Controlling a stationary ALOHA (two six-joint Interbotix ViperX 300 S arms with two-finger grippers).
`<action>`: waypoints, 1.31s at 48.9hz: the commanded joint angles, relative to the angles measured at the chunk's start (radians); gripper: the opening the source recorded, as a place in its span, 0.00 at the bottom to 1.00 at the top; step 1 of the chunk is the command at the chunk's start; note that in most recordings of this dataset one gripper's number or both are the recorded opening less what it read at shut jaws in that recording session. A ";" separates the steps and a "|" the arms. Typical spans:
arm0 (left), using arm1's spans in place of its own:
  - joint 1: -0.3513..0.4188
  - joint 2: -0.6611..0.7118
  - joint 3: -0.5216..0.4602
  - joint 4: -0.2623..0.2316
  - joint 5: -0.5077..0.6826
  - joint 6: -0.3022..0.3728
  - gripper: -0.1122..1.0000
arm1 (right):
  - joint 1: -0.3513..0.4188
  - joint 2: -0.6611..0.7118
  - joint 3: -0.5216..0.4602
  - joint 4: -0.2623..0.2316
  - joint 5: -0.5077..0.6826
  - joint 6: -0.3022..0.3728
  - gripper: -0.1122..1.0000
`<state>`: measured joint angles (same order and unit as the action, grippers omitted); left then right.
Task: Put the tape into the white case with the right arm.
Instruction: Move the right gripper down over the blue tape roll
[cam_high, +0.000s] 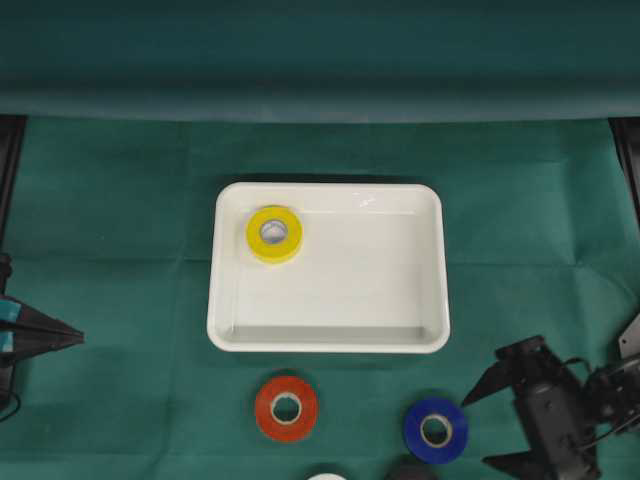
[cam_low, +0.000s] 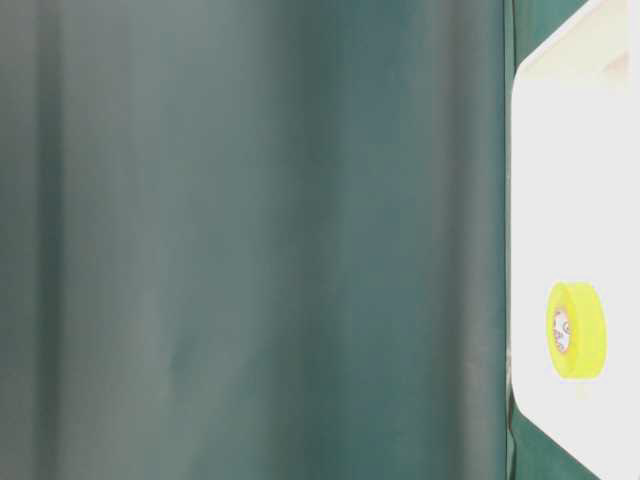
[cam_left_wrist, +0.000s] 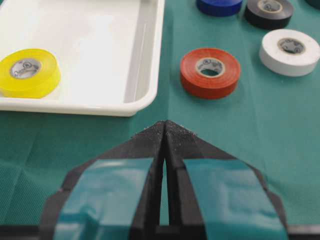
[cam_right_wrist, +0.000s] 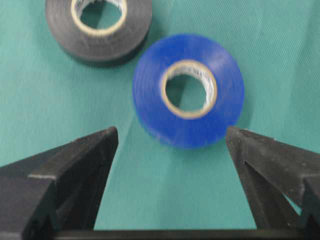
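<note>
The white case (cam_high: 328, 338) lies mid-table with a yellow tape roll (cam_high: 274, 234) flat in its far-left corner. On the cloth in front of it lie a red roll (cam_high: 286, 408) and a blue roll (cam_high: 435, 430). My right gripper (cam_high: 476, 432), all black, stands open just right of the blue roll, its fingertips apart from it. In the right wrist view the blue roll (cam_right_wrist: 188, 90) lies flat just beyond the wide-spread fingers (cam_right_wrist: 92, 150), nothing between them. My left gripper (cam_high: 78, 338), with light-blue bands, is shut at the left edge.
A black roll (cam_right_wrist: 99, 26) lies beside the blue one, and a white roll (cam_left_wrist: 290, 51) lies near it at the table's front edge. Green cloth covers the table (cam_high: 120, 220); a green backdrop hangs at the far side.
</note>
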<state>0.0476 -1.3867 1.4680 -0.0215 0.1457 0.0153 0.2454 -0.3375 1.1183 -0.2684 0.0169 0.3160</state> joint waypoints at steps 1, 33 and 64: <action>0.000 0.015 -0.011 0.000 -0.011 0.002 0.10 | 0.008 0.035 -0.046 -0.011 -0.015 -0.002 0.72; 0.002 0.015 -0.012 0.000 -0.012 0.002 0.10 | 0.020 0.166 -0.110 -0.043 -0.018 0.002 0.72; 0.002 0.015 -0.012 0.000 -0.012 0.002 0.10 | 0.020 0.307 -0.144 -0.043 -0.084 0.005 0.72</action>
<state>0.0476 -1.3867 1.4680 -0.0199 0.1457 0.0153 0.2623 -0.0245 0.9879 -0.3099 -0.0614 0.3191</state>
